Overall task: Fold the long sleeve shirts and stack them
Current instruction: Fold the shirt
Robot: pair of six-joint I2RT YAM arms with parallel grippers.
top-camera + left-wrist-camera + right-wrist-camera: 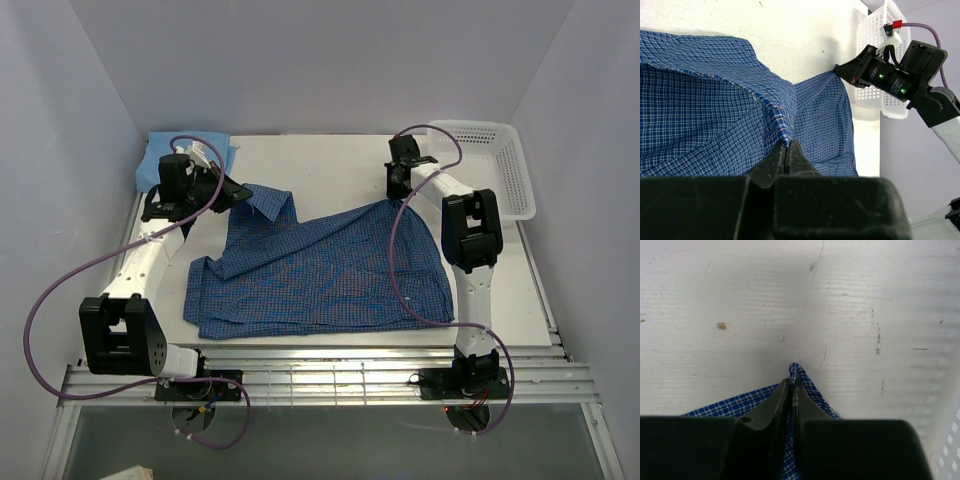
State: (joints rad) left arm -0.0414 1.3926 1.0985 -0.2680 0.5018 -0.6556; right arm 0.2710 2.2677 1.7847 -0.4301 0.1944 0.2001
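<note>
Dark blue checked shirt (320, 275) lies spread across your table (330, 160).
Your left gripper (786, 147) and right gripper (791, 382) each pinch its edge, jaws clamped tight.

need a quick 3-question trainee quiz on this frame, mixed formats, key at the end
1. True or false: the left gripper and the right gripper are both shut on the dark blue checked shirt.
2. Fill in: the white mesh basket sits at the table's far ___ corner.
3. The light blue shirt lies: A) at the table's far left corner, by the left gripper; B) inside the basket; C) on top of the checked shirt.
Key: 1 true; 2 right; 3 A.
</note>
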